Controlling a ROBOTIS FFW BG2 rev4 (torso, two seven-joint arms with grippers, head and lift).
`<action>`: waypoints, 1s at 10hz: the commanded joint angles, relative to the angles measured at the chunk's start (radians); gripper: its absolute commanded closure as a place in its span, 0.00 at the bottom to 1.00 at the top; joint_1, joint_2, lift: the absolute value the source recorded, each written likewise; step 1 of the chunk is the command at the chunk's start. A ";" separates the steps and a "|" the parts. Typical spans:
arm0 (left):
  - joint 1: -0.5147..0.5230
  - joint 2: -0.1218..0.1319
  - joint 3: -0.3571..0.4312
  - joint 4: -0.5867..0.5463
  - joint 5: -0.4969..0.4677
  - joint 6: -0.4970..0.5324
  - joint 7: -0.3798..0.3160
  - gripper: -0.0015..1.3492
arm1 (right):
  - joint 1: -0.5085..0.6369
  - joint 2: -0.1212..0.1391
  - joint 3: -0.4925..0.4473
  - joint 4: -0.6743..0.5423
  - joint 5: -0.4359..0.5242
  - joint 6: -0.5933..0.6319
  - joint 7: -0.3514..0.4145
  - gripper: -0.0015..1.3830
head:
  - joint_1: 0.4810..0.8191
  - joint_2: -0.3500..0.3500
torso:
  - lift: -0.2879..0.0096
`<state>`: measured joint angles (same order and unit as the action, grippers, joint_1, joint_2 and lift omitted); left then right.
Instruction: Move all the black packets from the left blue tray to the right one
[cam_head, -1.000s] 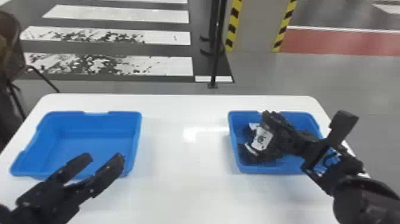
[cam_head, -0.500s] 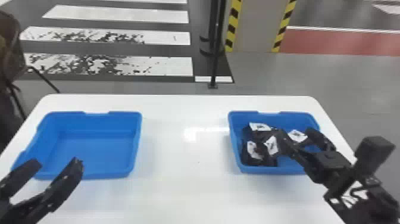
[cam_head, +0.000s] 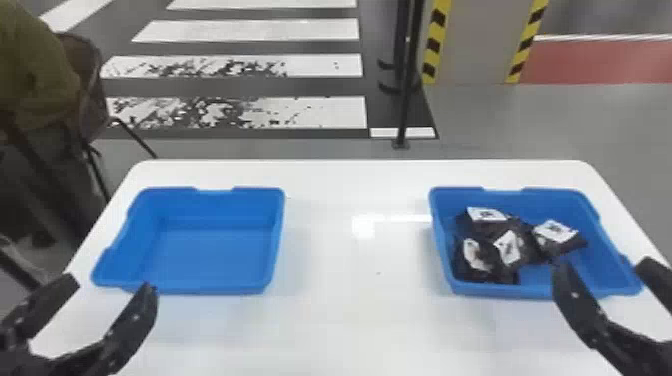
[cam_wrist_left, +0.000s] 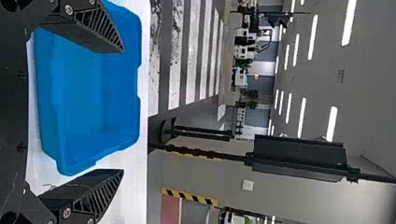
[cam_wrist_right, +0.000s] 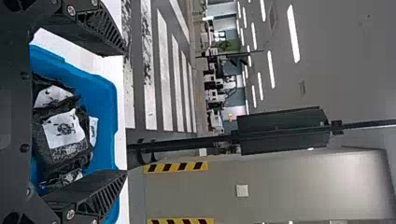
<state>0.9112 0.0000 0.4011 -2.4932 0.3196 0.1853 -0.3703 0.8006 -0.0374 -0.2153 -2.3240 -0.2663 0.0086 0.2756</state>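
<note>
Starting at your fingertips, with a clock laid flat on the white table (cam_head: 357, 320) and 12 on its far side: your left gripper (cam_head: 111, 287) is at 9 o'clock, its two fingers wide apart beside the near-left corner of the left tray (cam_head: 277, 240). Your right gripper (cam_head: 603, 267) is at 3 o'clock, fingers also spread, around the near-right part of the right tray (cam_head: 437, 240) as you see it from the head; you can't tell its height over the rim.

Next out, the left tray lies between 9 and 10 o'clock, with its blue floor in plain view. The right tray sits between 2 and 3 o'clock and holds your black packets with white labels, heaped mostly toward its left side. Going round that tray's own dial, you have one packet (cam_head: 486, 215) at 10, one (cam_head: 556, 231) at 2, one (cam_head: 509, 247) just off the middle toward 9, and one (cam_head: 475, 256) at 8.

Past the table, look to 11 o'clock for white floor stripes (cam_head: 250, 30), between 12 and 1 for a black pole (cam_head: 407, 100), and to 1 o'clock for a column (cam_head: 477, 45) with yellow-and-black edges.
</note>
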 joint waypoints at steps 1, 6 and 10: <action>0.007 -0.003 -0.010 0.001 -0.044 -0.021 0.001 0.09 | 0.044 0.007 0.042 -0.002 0.025 -0.036 0.000 0.09 | 0.63 0.59 | 0.50; -0.035 -0.003 -0.054 0.013 -0.068 -0.014 0.010 0.09 | 0.002 -0.006 0.090 0.067 0.009 -0.036 0.000 0.09 | 0.63 0.65 | 0.50; -0.035 -0.003 -0.058 0.018 -0.064 0.028 0.010 0.09 | 0.002 -0.007 0.092 0.067 -0.005 -0.036 0.000 0.09 | 0.63 0.65 | 0.50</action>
<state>0.8762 0.0000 0.3446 -2.4771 0.2530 0.2099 -0.3604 0.8025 -0.0443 -0.1236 -2.2564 -0.2685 -0.0271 0.2761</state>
